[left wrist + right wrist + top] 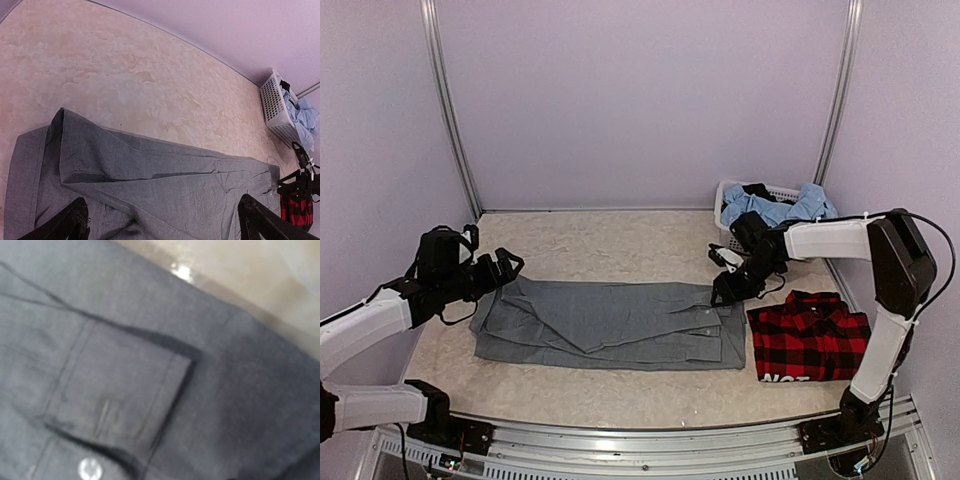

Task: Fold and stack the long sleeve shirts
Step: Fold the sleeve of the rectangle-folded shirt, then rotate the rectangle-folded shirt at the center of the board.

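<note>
- Two shirts lie on a beige, marble-mottled table top (620, 250), which forms the floor of a booth with pale lilac walls (640, 100).
- Thin metal posts (450, 110) run up the back corners of the booth. A ribbed aluminium rail (650, 435) edges the near side, where the arm bases are bolted.
- The plain grey button-up shirt (610, 322) lies flat across the middle of the table. It is folded lengthwise into a long band running left to right, its layers overlapping in shallow creases.
- The red-and-black plaid flannel shirt (808, 335) lies folded into a square at the right, just beside the grey shirt's right end. White lettering shows at its near edge.
- A white slotted plastic basket (723, 205) stands in the back right corner, holding crumpled light blue cloth (780, 208).
- The left gripper (505, 268) hovers at the grey shirt's left end, its fingers (72, 222) spread wide with nothing between them. Its wrist view looks along the shirt's length.
- The right gripper (725, 290) sits low at the grey shirt's far right corner. Its jaws are parted and opening, but I cannot tell whether they touch the cloth.
- The right wrist view is blurred. It shows a folded grey cuff (125, 390) with a pale button (90, 469), and a strip of bare table beyond.
</note>
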Controlling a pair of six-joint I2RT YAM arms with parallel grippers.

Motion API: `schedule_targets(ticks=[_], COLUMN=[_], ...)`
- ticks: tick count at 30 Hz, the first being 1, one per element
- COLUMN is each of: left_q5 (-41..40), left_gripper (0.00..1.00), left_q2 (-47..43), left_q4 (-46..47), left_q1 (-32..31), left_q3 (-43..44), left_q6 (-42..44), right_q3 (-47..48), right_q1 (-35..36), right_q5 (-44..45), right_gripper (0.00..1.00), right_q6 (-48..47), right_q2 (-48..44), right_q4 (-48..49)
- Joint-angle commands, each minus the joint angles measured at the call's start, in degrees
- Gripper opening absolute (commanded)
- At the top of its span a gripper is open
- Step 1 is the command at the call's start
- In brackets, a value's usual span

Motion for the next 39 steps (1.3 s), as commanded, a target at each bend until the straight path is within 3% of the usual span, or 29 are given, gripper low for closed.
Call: schedule_targets(ticks=[1, 14, 39], left_q5=[5.4, 4.3, 4.7], left_gripper=[0.99, 0.99, 0.99], left_q2=[0.7, 0.5, 26.7], left_q4=[1.2, 5.1, 12.1], left_q1=[0.0, -2.6, -2.2], left_q3=[-4.2, -11.5, -1.5], left_q6=[-3.6, -10.2, -3.9], right_q3=[-2.0, -7.4, -14.5], right_q1=[0.0, 2.8, 3.2], right_q5=[-0.1, -2.4, -1.4], right_gripper=[0.56, 0.60, 0.60], right_q6=[0.4, 2.6, 3.3], right_q2=[-6.9, -9.8, -7.0], right_q4=[3.0, 10.5, 12.5])
